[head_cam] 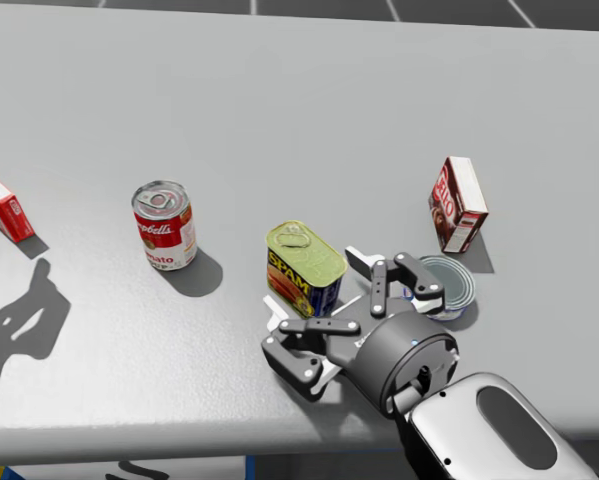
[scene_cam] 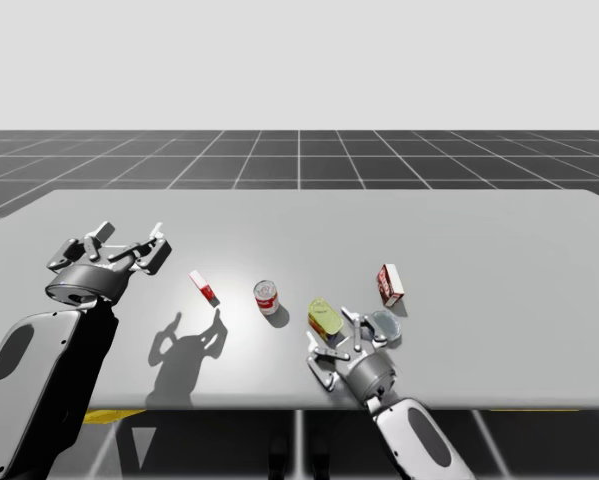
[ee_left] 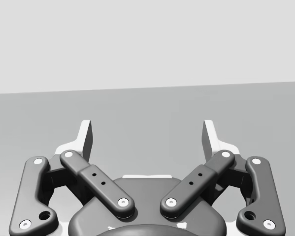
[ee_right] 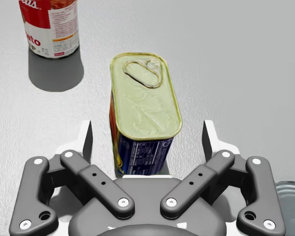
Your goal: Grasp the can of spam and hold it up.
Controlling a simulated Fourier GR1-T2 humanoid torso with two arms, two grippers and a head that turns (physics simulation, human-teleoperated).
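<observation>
**Spam can (head_cam: pixel 304 268) sits between the fingers, not gripped**

It stands upright on the counter (head_cam: pixel 279 100), lower middle of the head view. My right claw (ee_right: pixel 147 140) is spread wide, with one finger on each side of it and neither touching. My left claw (ee_left: pixel 147 135) is spread apart too, holding nothing, at the left of the high view. A red-and-white round can (head_cam: pixel 165 226) sits further left.

Count: three cans, two boxes.
Cans: red-and-white round can (head_cam: pixel 164 225), yellow-topped oblong can (head_cam: pixel 304 268), low silver can (head_cam: pixel 459 285). Boxes: small red box (head_cam: pixel 1 205), dark red box (head_cam: pixel 457 203).
</observation>
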